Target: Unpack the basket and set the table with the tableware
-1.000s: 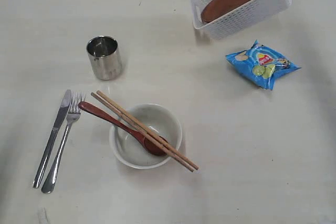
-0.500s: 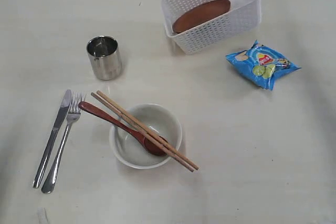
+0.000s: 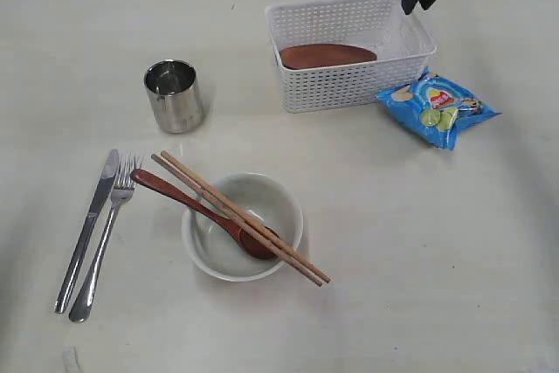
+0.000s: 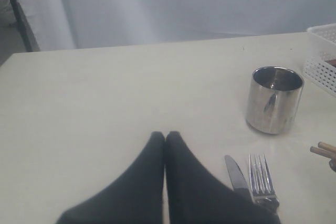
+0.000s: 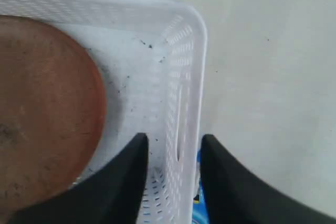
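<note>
- Right gripper (image 5: 173, 139) is up at one to two o'clock of the basket (image 3: 349, 93), above its far right corner.
- Its jaws are parted and astride the basket's side wall, one finger inside and one outside. A sliver of gap shows on the inner side, so call it released.
- The basket sits flat on the table (image 3: 419, 242), out at one o'clock from the bowl (image 3: 271, 194).
- The reddish-brown plate (image 3: 327, 55) lies inside the basket, leaning toward its left end.
- The blue chip bag (image 3: 437, 107) is at four o'clock of the basket, just beside its right front corner.
- The steel cup (image 3: 174, 95) stands upright at eleven o'clock of the bowl, well apart from the basket.
- The dark red spoon (image 3: 147, 180) rests in the bowl, handle pointing out toward ten o'clock.
- The chopsticks (image 3: 210, 188) lie across the bowl over the spoon, running from ten to four o'clock.
- The knife (image 3: 87, 229) and fork (image 3: 103, 238) lie side by side at nine o'clock of the bowl, knife on the outside.
- Left gripper (image 4: 165, 135) is clenched tight, fingers pressed together on nothing, hanging above bare table near the knife and fork.
</note>
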You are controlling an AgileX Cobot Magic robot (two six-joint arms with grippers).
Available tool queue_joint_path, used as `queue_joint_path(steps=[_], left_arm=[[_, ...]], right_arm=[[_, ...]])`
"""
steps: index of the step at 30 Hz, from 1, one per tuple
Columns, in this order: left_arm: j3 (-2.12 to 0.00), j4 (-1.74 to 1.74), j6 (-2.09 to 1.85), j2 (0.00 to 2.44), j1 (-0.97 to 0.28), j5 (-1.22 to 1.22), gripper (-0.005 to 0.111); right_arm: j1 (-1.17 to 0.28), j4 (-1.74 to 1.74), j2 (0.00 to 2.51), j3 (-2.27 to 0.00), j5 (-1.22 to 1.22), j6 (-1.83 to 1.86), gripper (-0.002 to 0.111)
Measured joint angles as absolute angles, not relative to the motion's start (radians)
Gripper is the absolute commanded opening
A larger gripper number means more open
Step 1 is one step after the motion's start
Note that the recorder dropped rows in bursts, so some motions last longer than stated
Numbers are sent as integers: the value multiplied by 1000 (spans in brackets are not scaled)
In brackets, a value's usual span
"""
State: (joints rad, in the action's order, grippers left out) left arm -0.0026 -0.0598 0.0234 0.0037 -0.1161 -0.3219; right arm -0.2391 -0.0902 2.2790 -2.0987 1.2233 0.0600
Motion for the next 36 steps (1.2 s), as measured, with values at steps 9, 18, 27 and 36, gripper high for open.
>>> queue_joint_path(steps=[9,18,27,36], left_arm=[[-3,-60,23,4,-116,-322,0],[-3,-60,23,4,-116,-322,0],[-3,-60,23,4,-116,-322,0],[-3,-60,23,4,-116,-322,0]], right_arm=[[-237,223,2266,-2177,1223,77,46],[-242,367,2300,-2149,1223,77,46],[-240,242,2301,-1988,1224,72,46],[-238,241,2367,-1988,1220,79,46]])
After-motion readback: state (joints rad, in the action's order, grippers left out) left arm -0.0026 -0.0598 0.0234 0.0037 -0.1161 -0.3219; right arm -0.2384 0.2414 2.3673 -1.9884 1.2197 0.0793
